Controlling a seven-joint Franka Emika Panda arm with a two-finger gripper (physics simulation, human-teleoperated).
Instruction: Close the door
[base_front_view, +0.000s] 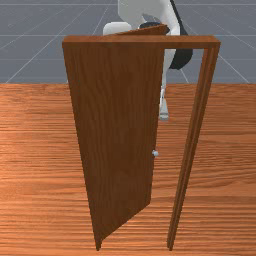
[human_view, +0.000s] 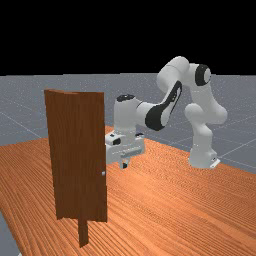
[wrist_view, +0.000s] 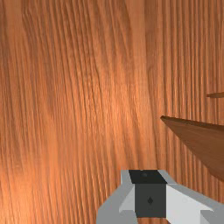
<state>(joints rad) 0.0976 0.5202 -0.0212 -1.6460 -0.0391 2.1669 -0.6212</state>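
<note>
The brown door (base_front_view: 117, 125) stands ajar, swung back from its frame (base_front_view: 142, 43) toward the arm, hinged on the front view's left. A small pale knob (base_front_view: 155, 153) sits by its free edge. In the far view the gripper (human_view: 124, 165) hangs beside the door (human_view: 77, 155), on the arm's side and above the height of the knob (human_view: 103, 173). It is shut, with nothing held. Part of the hand is behind the door panel there. The wrist view has the gripper (wrist_view: 149, 192) with its fingertips together, apart from the door (wrist_view: 199, 146).
The frame's other post (base_front_view: 189, 145) rises on the front view's right, with a gap between it and the door's free edge. The wooden table (human_view: 165, 200) extends under the arm to its base (human_view: 202, 155). A thin brown piece (wrist_view: 216, 95) lies beyond the door in the wrist view.
</note>
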